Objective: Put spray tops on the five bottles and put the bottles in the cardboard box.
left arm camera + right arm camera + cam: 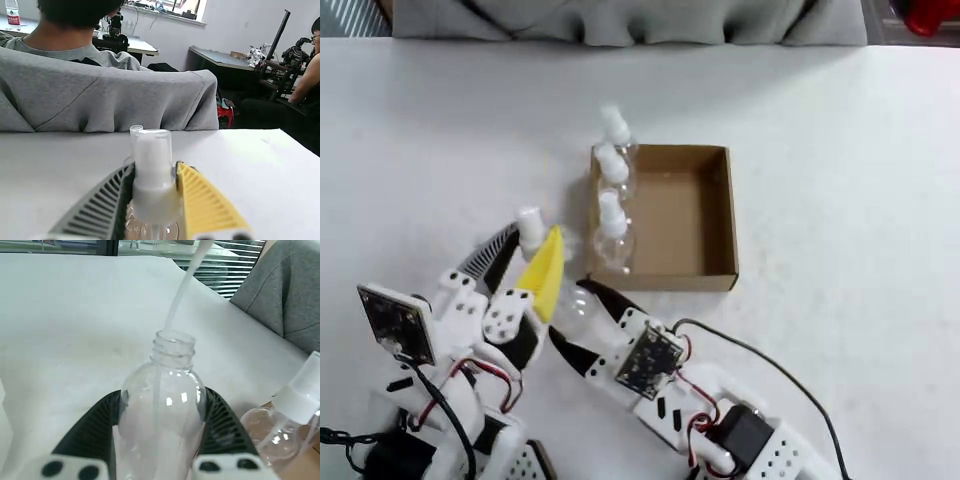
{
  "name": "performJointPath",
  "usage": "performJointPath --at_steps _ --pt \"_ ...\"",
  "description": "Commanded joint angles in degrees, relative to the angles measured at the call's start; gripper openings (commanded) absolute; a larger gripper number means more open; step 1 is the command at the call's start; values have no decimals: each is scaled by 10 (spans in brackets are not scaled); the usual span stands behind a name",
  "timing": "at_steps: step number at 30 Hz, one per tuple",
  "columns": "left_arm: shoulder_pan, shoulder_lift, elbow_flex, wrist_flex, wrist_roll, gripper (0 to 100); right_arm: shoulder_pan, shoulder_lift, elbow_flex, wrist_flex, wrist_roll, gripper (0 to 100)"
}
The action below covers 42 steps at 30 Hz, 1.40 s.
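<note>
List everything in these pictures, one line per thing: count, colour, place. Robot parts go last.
cardboard box: one, brown, open-topped, middle of the table.
capped bottles: three, clear with white spray tops, upright in a row along the box's left wall as the high view shows it.
open bottle: one, clear, no top on its neck, held just in front of the box.
spray top: one, white, above the open bottle, its tube running down into the neck.
table: one, white, under everything.
red object: one, red, beyond the table's far corner.
left gripper: one, grey and yellow fingers, closed on the spray top.
right gripper: one, black fingers, closed on the open bottle.
</note>
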<state>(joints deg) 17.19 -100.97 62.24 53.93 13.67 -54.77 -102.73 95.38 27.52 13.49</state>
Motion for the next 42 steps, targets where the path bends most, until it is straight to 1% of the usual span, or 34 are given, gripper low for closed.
performJointPath --at_steps 1,5,10,19,21,25,32,42 --pt "3 -3 -4 -19 6 21 0 -6 4 -10 -6 15" --pt "5 -3 -2 -17 6 21 0 -6 4 -9 -6 15" --pt "7 -3 -4 33 6 21 0 -6 4 -8 -6 15" --pt "7 -21 1 55 6 21 -1 -6 5 -8 -6 15" --pt "8 -41 -2 67 6 21 -1 -6 5 -8 -6 15" --pt "21 -41 11 87 5 21 -1 -6 5 -8 -6 15" --pt "67 -41 29 72 5 20 -1 -6 5 -8 -6 15" --pt "66 -41 53 74 5 20 0 -6 5 -8 -6 15"
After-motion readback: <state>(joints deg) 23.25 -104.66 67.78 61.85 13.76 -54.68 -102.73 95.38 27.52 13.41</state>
